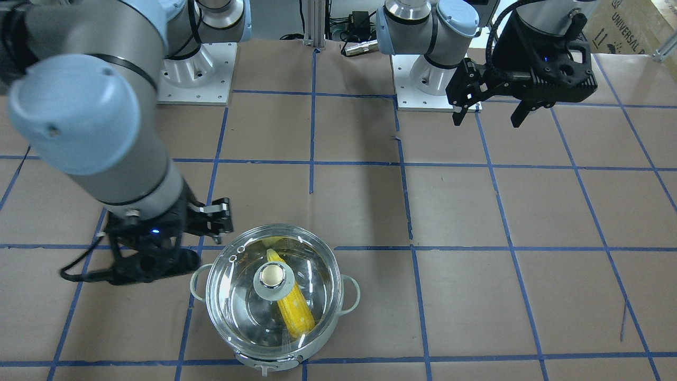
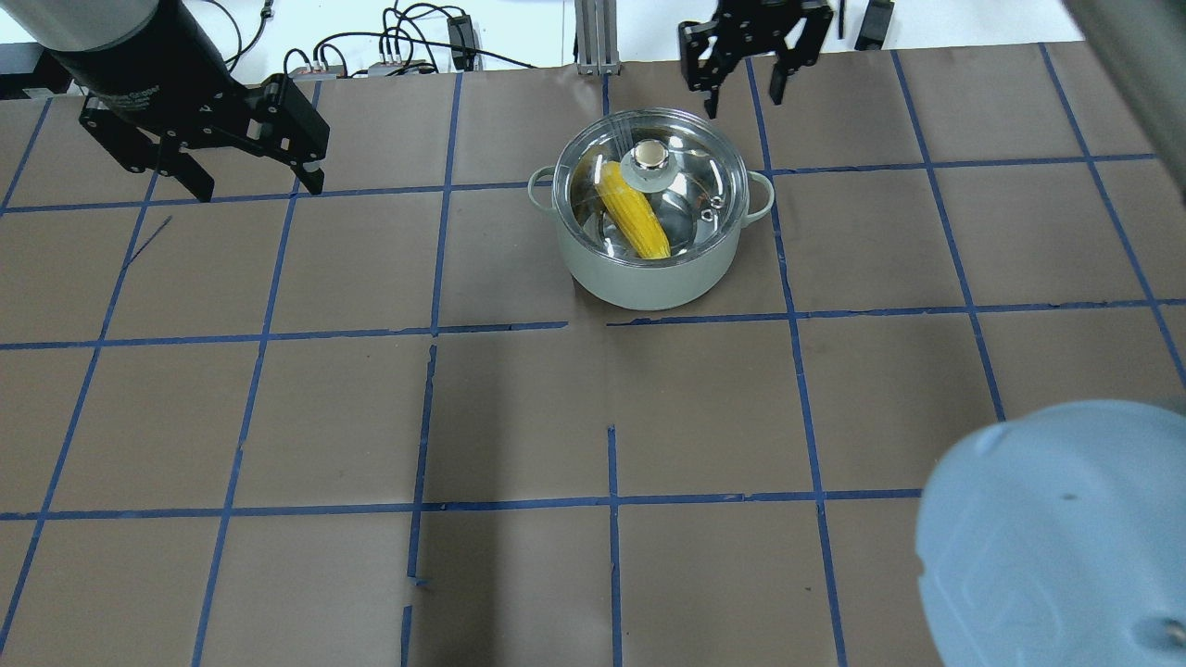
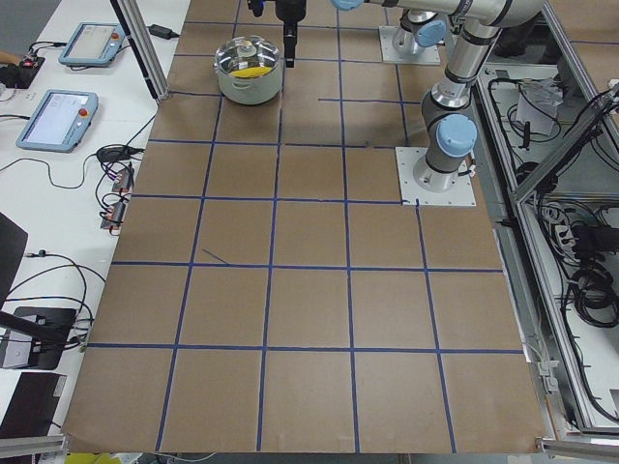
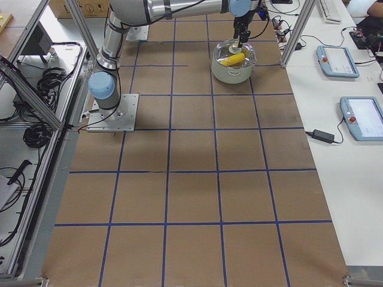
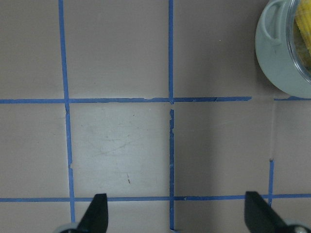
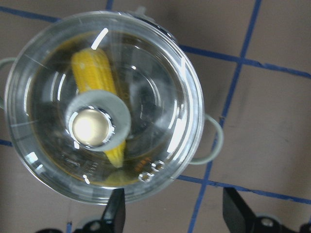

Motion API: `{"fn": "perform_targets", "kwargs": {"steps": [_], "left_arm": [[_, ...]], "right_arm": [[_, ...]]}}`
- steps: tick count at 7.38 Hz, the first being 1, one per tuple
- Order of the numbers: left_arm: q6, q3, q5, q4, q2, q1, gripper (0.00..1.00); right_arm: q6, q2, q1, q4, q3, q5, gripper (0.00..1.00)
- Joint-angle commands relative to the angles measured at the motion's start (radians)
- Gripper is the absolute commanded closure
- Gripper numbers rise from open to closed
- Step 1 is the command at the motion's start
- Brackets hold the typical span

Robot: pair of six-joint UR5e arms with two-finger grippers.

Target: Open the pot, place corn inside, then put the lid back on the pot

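Observation:
The pot (image 2: 639, 283) stands on the table's far side, right of centre in the overhead view, with the glass lid (image 2: 690, 190) on it. The yellow corn (image 2: 635, 218) lies inside under the lid; the front view shows it too (image 1: 296, 312), beneath the lid's knob (image 1: 273, 280). My right gripper (image 2: 743, 100) is open and empty, high above the pot's near rim and apart from it. Its wrist view looks down on the lid (image 6: 160, 97), knob (image 6: 92, 127) and corn (image 6: 92, 73). My left gripper (image 2: 259, 190) is open and empty, far to the left above bare table.
The table is brown, with a blue tape grid. The two arm bases (image 1: 195, 69) (image 1: 428, 79) stand at the robot's edge. The right arm's elbow (image 2: 1047, 537) fills the overhead view's lower right. The pot's edge (image 5: 279, 63) shows in the left wrist view.

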Motion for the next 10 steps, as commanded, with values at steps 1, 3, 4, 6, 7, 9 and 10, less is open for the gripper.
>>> {"fn": "perform_targets", "kwargs": {"steps": [1,3,4,6,7,9,10], "left_arm": [[0.000,-0.001,0.000,0.000,0.000,0.000,0.00],[0.000,-0.001,0.000,0.000,0.000,0.000,0.00],[0.000,-0.001,0.000,0.000,-0.001,0.000,0.00],[0.002,-0.001,0.003,0.000,0.000,0.000,0.00],[0.002,-0.001,0.006,-0.011,0.002,0.000,0.00],[0.002,-0.005,0.009,-0.012,0.002,0.000,0.00],[0.005,-0.005,0.009,-0.012,0.003,0.000,0.00]], "right_arm": [[-0.064,-0.171,-0.131,0.013,0.165,0.002,0.04],[-0.061,-0.210,-0.159,0.014,0.233,0.004,0.00],[-0.053,-0.216,-0.152,0.016,0.232,0.005,0.00],[-0.025,-0.219,-0.112,0.017,0.256,0.005,0.00],[0.034,-0.227,-0.069,0.014,0.264,0.005,0.00],[0.062,-0.227,-0.041,0.006,0.270,0.005,0.00],[0.062,-0.227,-0.041,0.006,0.271,0.004,0.00]]}}
